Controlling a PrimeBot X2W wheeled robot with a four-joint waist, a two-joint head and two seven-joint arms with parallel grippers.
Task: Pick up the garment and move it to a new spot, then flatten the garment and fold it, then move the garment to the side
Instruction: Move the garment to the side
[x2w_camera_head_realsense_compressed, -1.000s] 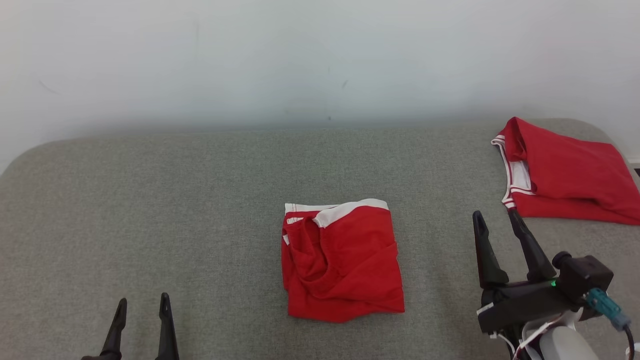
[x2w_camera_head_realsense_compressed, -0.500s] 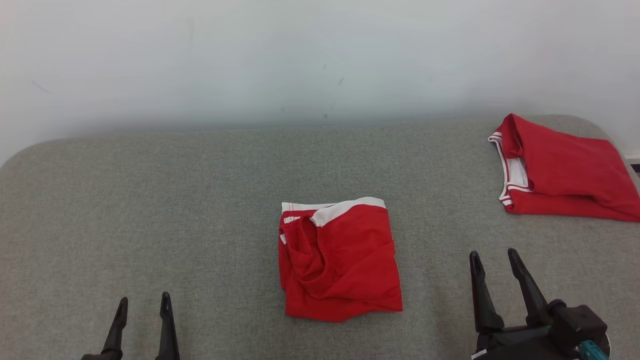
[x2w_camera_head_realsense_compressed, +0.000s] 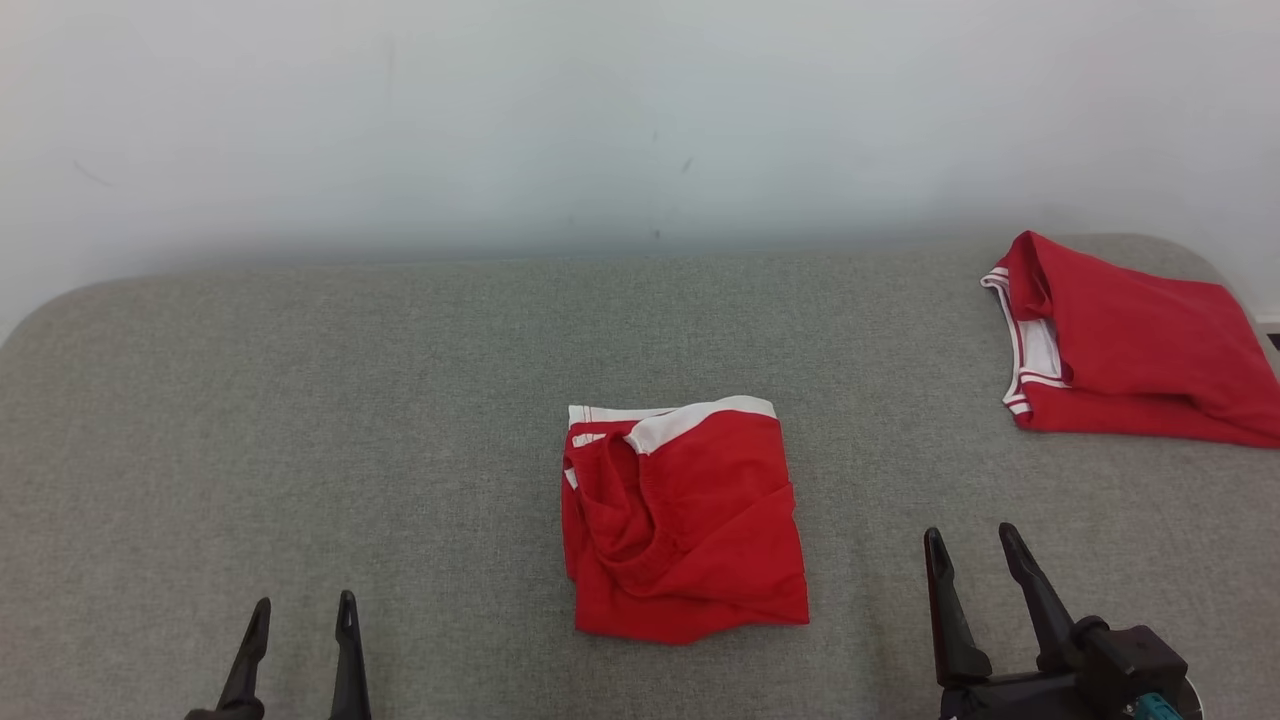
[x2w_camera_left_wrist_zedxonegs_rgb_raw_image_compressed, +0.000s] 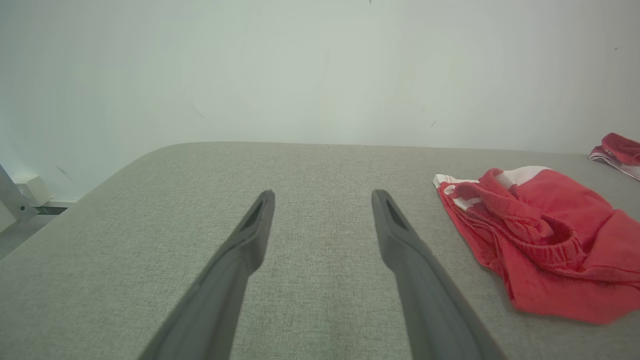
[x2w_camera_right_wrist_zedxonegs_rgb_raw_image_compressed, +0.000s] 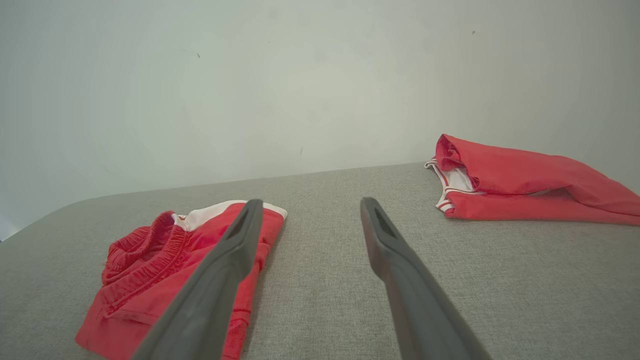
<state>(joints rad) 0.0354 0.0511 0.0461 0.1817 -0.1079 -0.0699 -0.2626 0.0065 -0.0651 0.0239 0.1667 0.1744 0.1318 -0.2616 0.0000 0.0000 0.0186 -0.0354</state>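
red garment (x2w_camera_head_realsense_compressed: 685, 520) is sitting folded, centred near the front edge of the grey table (x2w_camera_head_realsense_compressed: 300, 400). left gripper (x2w_camera_head_realsense_compressed: 304, 601) and right gripper (x2w_camera_head_realsense_compressed: 969, 532) are both gaping open, empty. another red top (x2w_camera_head_realsense_compressed: 1130, 345) is lying at the far right corner.

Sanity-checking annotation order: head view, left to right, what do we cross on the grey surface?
left gripper → red-and-white shorts in the middle → right gripper → second red garment, farther back at the right edge.
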